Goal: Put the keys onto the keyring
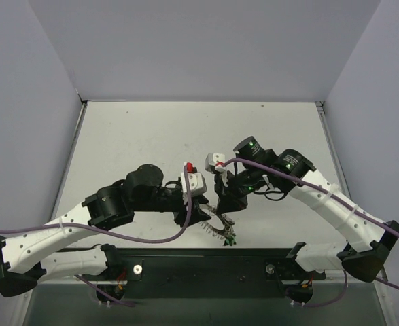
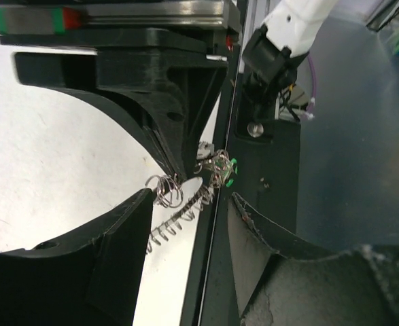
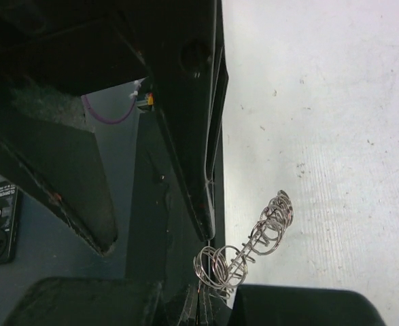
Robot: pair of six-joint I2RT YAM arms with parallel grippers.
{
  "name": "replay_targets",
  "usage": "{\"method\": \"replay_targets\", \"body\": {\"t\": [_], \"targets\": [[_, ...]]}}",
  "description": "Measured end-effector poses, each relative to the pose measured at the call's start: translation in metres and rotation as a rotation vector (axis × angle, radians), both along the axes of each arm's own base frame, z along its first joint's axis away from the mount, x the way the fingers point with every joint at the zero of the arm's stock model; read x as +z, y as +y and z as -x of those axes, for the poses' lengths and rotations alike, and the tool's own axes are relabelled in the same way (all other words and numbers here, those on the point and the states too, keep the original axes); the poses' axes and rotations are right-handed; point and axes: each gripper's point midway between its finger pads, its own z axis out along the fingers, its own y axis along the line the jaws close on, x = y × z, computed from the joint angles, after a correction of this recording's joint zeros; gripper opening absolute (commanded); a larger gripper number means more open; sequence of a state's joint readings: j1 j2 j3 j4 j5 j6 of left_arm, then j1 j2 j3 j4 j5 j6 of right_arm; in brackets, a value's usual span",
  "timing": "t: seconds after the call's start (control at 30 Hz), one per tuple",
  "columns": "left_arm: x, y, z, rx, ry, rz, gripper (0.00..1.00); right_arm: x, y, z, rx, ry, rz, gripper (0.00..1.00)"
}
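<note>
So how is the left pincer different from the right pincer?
The left pincer has its jaws apart; the right pincer is squeezed shut. The left pincer has loops of the keyring sitting loose between its jaws, while the right pincer seems to pinch the keyring's end. Both are black and meet at the same ring.
</note>
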State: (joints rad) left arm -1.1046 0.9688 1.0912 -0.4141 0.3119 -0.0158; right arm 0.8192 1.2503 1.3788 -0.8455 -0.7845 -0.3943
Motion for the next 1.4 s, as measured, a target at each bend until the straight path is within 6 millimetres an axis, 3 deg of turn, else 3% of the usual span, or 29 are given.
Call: {"method": "replay_targets", "body": {"t": [0.1,0.23,0.47,0.5,0.53,0.67,0.87,1.0,1.2,1.4], "targets": [[-0.019,0.002,0.001,-0.002,0.037,-0.071,0.57,-0.011,0.001,-0.004,-0.015,0.022,0.047,0.00],[-0.027,0.005,0.001,0.009,0.051,-0.108,0.57,-0.026,0.006,-0.010,-0.038,0.074,0.093,0.00],[-0.033,0.009,-0.003,0.048,0.064,-0.114,0.55,-0.023,0.010,-0.026,-0.134,0.142,0.056,0.00],[-0.035,0.009,-0.004,0.058,0.069,-0.118,0.51,-0.023,0.010,-0.030,-0.158,0.160,0.055,0.00],[-0.037,0.010,-0.005,0.067,0.075,-0.124,0.38,-0.024,0.010,-0.034,-0.180,0.178,0.055,0.00],[-0.053,0.009,-0.006,0.085,0.105,-0.146,0.01,-0.028,0.010,-0.046,-0.231,0.209,0.058,0.00],[-0.084,0.002,-0.001,0.043,0.144,-0.191,0.00,-0.027,0.012,-0.045,-0.238,0.224,0.047,0.00],[-0.087,-0.005,-0.004,0.037,0.140,-0.186,0.00,-0.028,0.012,-0.044,-0.236,0.228,0.047,0.00],[-0.082,-0.007,-0.023,0.094,0.110,-0.156,0.00,-0.024,0.010,-0.040,-0.229,0.224,0.032,0.00],[-0.091,-0.003,-0.049,0.165,0.123,-0.171,0.00,-0.020,0.009,-0.037,-0.222,0.216,0.015,0.00]]}}
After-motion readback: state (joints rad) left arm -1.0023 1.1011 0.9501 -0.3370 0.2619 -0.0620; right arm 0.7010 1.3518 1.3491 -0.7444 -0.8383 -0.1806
